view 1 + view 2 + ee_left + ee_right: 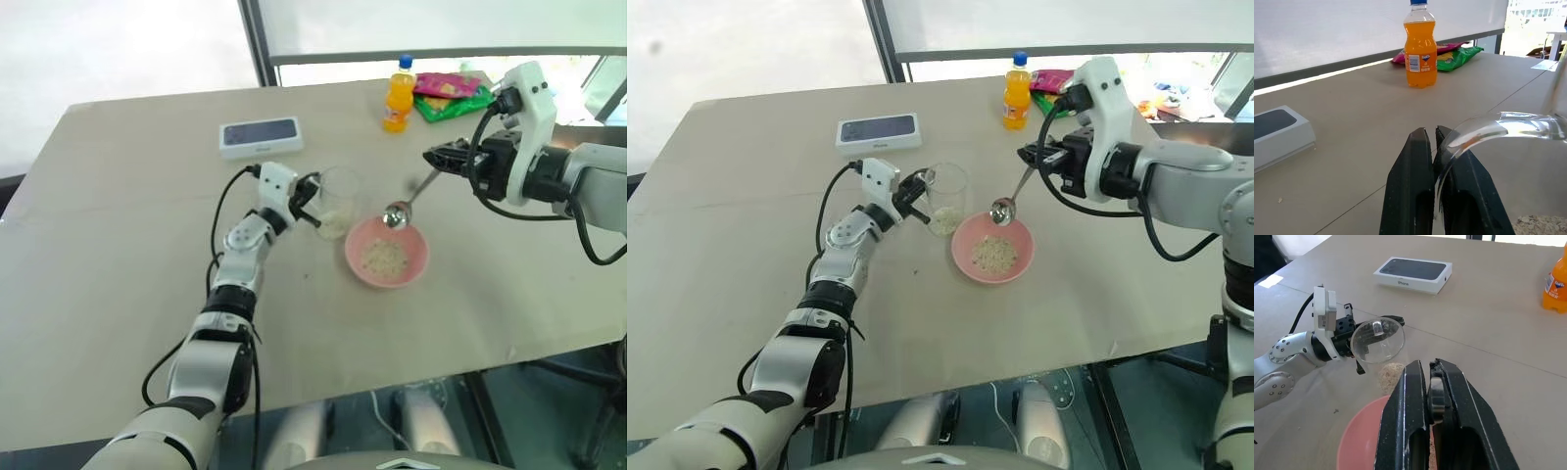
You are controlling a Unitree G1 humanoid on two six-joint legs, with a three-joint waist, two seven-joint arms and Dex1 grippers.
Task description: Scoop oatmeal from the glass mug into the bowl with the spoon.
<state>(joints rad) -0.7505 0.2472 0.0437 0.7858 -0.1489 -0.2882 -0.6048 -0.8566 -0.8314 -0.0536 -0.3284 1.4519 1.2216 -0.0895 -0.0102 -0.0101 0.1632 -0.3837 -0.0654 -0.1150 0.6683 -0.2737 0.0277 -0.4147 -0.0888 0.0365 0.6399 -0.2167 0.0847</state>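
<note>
My left claw point(918, 193) is clenched on the handle of the glass mug point(946, 199), which stands upright on the counter point(745, 294) just beside the pink bowl point(992, 249), on its left. A little oatmeal point(942, 222) lies in the bottom of the mug, and a larger clump of oatmeal sits in the middle of the bowl. My right claw point(1031, 155) is clamped on the handle of the spoon point(1011, 196), holding it tilted so that its head hangs just above the bowl's far rim, right of the mug. Beyond the bowl, well apart from it, an orange drink bottle point(1016, 92) stands upright, and a white phone box point(878, 132) lies far-left of the bowl.
</note>
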